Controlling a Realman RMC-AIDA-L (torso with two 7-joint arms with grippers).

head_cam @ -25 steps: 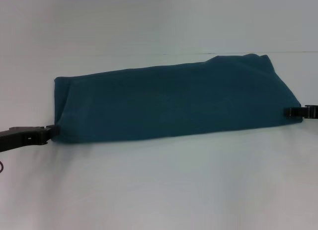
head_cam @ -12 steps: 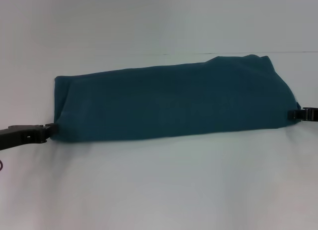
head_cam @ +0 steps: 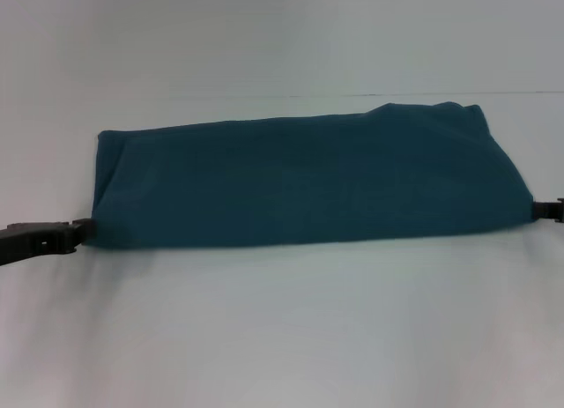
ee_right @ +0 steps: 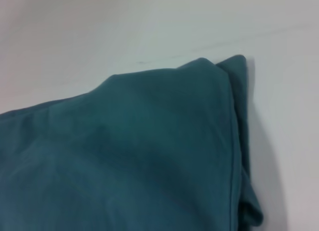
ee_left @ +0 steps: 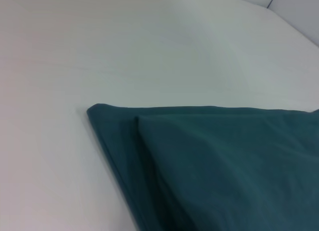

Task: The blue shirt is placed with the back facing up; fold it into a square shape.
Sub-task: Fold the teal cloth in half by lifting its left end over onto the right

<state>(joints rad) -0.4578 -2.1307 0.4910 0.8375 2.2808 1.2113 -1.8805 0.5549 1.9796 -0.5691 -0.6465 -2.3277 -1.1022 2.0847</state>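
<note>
**Three cameras on one folded cloth**

The head camera looks forward and down from above, taking in the whole blue shirt [head_cam: 308, 183] on the white table [head_cam: 282, 337], with the table's far edge toward 12 o'clock. The left wrist camera sits low and close at the shirt's left end, showing one layered corner [ee_left: 209, 166]. The right wrist camera hangs equally near the right end [ee_right: 149, 151]. All three share the shirt.

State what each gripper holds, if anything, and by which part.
The left gripper holds the blue shirt at its near left corner; the right gripper meets it at its near right corner, but whether it holds it cannot be told, as that grip is not visible.
</note>
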